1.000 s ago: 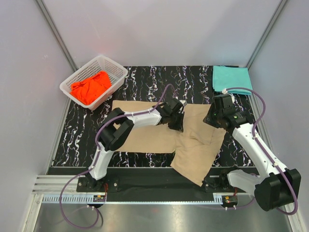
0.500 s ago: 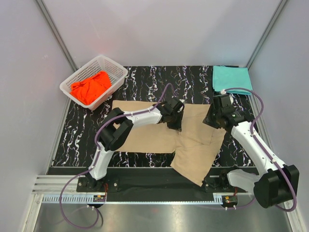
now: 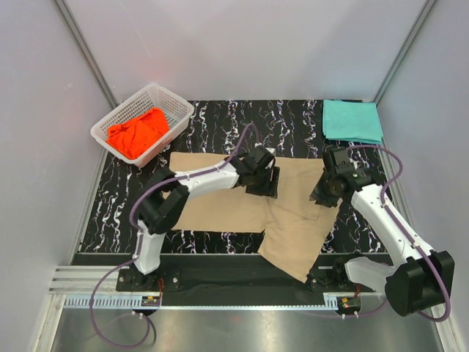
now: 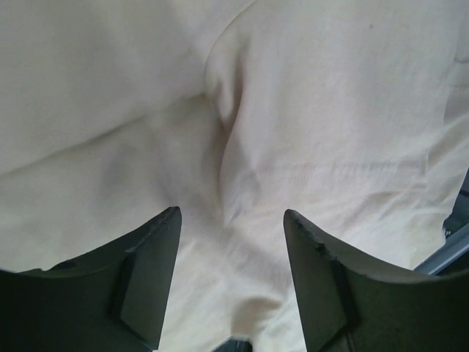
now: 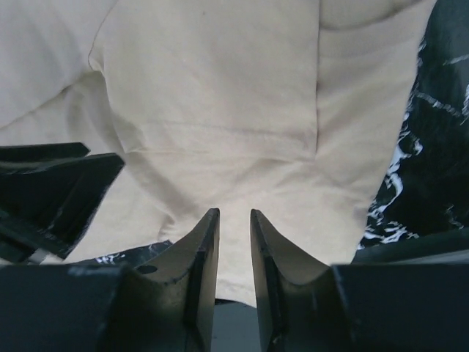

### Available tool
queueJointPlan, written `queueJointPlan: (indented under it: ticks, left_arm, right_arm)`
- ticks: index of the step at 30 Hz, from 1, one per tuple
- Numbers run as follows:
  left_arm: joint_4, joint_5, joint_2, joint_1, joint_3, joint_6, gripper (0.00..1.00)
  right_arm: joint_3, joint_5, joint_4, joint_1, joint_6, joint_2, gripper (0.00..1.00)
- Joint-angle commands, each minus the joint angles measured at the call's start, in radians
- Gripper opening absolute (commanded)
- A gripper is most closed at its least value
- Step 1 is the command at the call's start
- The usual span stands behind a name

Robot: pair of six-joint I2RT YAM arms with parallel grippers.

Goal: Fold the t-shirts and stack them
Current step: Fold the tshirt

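Black, white-veined marble-pattern table top (image 3: 293, 121), walled by pale panels on three sides.

Tan cloth t-shirt (image 3: 293, 220): the biggest item, lying across the middle of the table top. Its left part lies flat. Its near-right part slants toward the front edge and reaches just past it. Creases run through the centre where the two parts meet.

White plastic lattice basket (image 3: 174, 97): far-left corner, set at an angle, close to the tan shirt.

Teal cloth t-shirt (image 3: 352, 121): far-right corner, folded into a flat rectangle, not touching the tan shirt.

Bright orange-red cloth t-shirt (image 3: 138, 132): bunched inside the basket.

Left gripper (image 3: 265, 183): low over the tan shirt's upper middle, beside the central crease. In the wrist view its fingers (image 4: 146, 279) stand wide apart, with only cloth lying below the gap and nothing clasped.

Right gripper (image 3: 322, 194): over the tan shirt's right part. Its fingers (image 5: 198, 271) stand close together with a thin slit between them, tips above the cloth. The cloth is not pinched.
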Motion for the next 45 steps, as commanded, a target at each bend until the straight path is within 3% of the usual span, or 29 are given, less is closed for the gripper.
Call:
queueJointPlan:
  ticks: [1,4,7,9,12,14,19,26,38,45]
  left_arm:
    - [0.000,-0.098,-0.188,0.009,-0.045,0.024,0.64]
    - [-0.026,-0.173,-0.265,0.029,-0.092,0.016,0.66]
    - [0.004,-0.150,-0.316,0.084,-0.181,0.021,0.66]
    - [0.033,-0.132,-0.323,0.142,-0.215,0.023,0.67]
    - [0.049,-0.121,-0.291,0.198,-0.241,0.056,0.67]
    - [0.052,-0.123,-0.259,0.219,-0.232,0.070,0.67]
    - [0.063,-0.112,-0.135,0.224,-0.171,0.056,0.68]
    - [-0.003,-0.149,0.026,0.225,-0.028,0.076,0.68]
    - [-0.101,-0.221,0.123,0.253,0.121,0.107,0.70]
    - [-0.127,-0.218,0.186,0.293,0.226,0.170,0.71]
  right_arm:
    - [-0.051,-0.091,-0.081,0.007,0.166,-0.066,0.30]
    - [-0.147,-0.155,0.020,0.013,0.227,-0.088,0.31]
    - [-0.152,-0.181,0.174,0.013,0.233,-0.013,0.33]
    - [-0.128,-0.125,0.263,0.013,0.221,0.089,0.34]
    - [0.036,0.063,0.252,0.010,0.160,0.287,0.34]
    - [0.076,0.096,0.280,0.006,0.130,0.409,0.34]
    - [0.093,0.150,0.310,-0.088,0.098,0.544,0.34]
    - [0.084,0.093,0.390,-0.244,-0.005,0.639,0.34]
    - [0.239,0.105,0.345,-0.252,-0.135,0.693,0.34]
    - [0.399,0.020,0.316,-0.254,-0.198,0.799,0.36]
